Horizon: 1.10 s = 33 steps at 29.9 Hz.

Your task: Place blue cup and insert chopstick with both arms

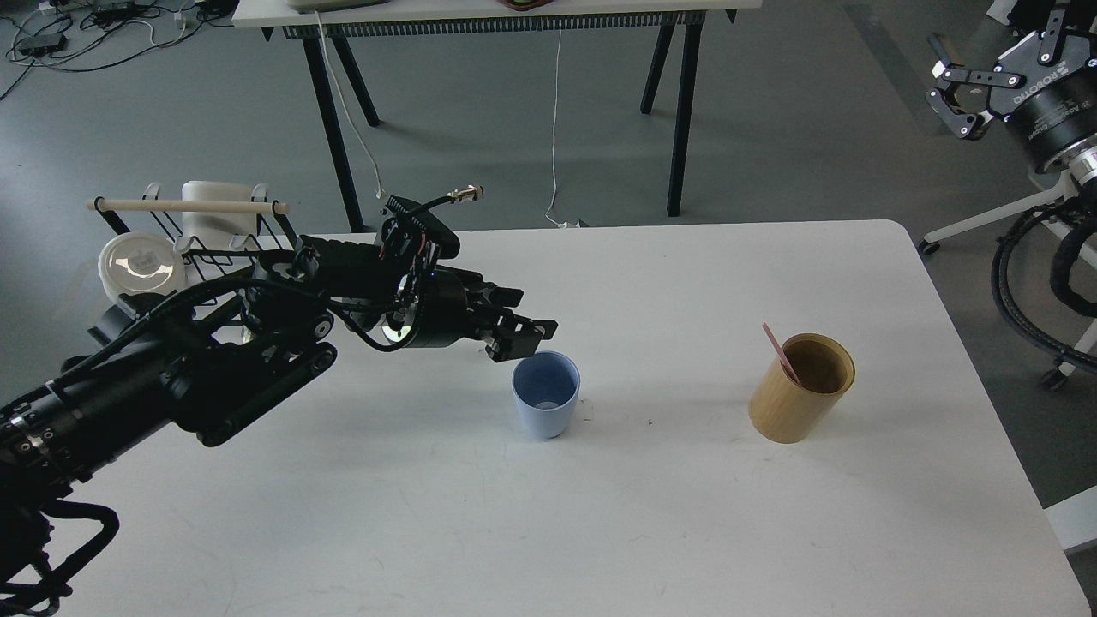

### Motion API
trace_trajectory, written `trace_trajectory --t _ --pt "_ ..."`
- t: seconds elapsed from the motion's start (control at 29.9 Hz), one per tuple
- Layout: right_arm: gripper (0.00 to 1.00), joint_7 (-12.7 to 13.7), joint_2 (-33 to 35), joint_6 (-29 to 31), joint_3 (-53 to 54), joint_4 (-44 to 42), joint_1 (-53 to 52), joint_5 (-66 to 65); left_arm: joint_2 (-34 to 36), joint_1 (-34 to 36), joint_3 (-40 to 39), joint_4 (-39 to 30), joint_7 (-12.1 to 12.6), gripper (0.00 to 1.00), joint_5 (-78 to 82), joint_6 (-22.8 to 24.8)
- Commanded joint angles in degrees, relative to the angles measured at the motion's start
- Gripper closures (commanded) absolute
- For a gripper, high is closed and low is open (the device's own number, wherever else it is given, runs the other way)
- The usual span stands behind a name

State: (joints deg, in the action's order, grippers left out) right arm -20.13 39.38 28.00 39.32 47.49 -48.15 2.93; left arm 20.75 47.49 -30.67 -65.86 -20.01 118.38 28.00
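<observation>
Pale blue and upright, the blue cup [546,394] stands mid-table just beside our left gripper [519,332], whose spread we cannot tell, while the chopstick [781,353] leans in the tan cylinder [800,390] and our right gripper [962,101] hangs wide off-table.

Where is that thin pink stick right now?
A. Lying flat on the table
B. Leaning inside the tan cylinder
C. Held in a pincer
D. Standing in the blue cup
B: the pink stick pokes out of the tan cylinder, resting against its rim, while the blue cup holds nothing.
</observation>
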Motion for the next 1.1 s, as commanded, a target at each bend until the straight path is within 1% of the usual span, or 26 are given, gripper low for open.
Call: trace_trajectory --t 0.0,0.07,0.13,0.17,0.3,0.47,0.57,0.64,0.7,0.8,0.97,1.07 --pt "0.0 0.0 -0.09 0.0 -0.38 0.67 -0.28 0.05 -0.01 0.06 -5.79 -0.5 -0.12 0.06 -8.92 0.0" --pt "0.0 -0.09 -1.23 0.0 0.14 1.28 -0.71 0.4 -0.01 -0.47 -9.39 -0.85 -0.47 0.05 -16.56 0.0" --pt "0.0 -0.09 -2.29 0.0 1.19 3.12 -0.98 0.67 -0.01 -0.91 -13.34 -1.46 -2.04 0.04 -26.21 0.0" --pt "0.0 0.0 -2.46 0.0 1.9 4.18 -0.98 0.84 0.25 -1.43 -15.11 -1.99 -2.4 0.03 -31.92 0.0" --pt "0.0 0.79 -2.29 0.0 1.99 7.61 0.07 7.5 0.43 -4.33 -20.47 -2.61 -2.84 0.02 -51.36 0.0" --pt "0.0 3.78 -0.72 0.0 4.0 13.76 5.08 16.21 0.87 -7.5 -26.54 -1.91 -2.76 0.01 -67.56 0.0" --pt "0.0 5.01 1.4 0.0 6.38 19.02 9.29 23.85 1.66 -8.47 -28.13 -1.73 -2.76 0.01 -71.35 0.0" --pt "0.0 5.1 2.54 0.0 8.22 23.33 12.71 28.69 1.75 -9.78 -29.27 -1.73 -2.84 0.01 -71.62 0.0" --pt "0.0 5.1 5.08 0.0 10.5 27.28 15.88 32.56 1.66 -11.01 -30.76 -1.73 -2.84 0.01 -71.71 0.0" --pt "0.0 4.92 6.76 0.0 12.53 30.99 20.36 36.17 1.31 -12.07 -32.78 -1.73 -2.84 0.01 -71.8 0.0" --pt "0.0 5.01 8.08 0.0 11.66 30.73 21.78 34.0 1.14 -13.22 -33.23 -1.73 -2.84 0.01 -71.8 0.0" --pt "0.0 5.01 8.26 -0.05 11.66 30.73 20.91 23.48 0.96 -13.3 -32.79 -1.64 -2.76 0.01 -71.71 0.0"
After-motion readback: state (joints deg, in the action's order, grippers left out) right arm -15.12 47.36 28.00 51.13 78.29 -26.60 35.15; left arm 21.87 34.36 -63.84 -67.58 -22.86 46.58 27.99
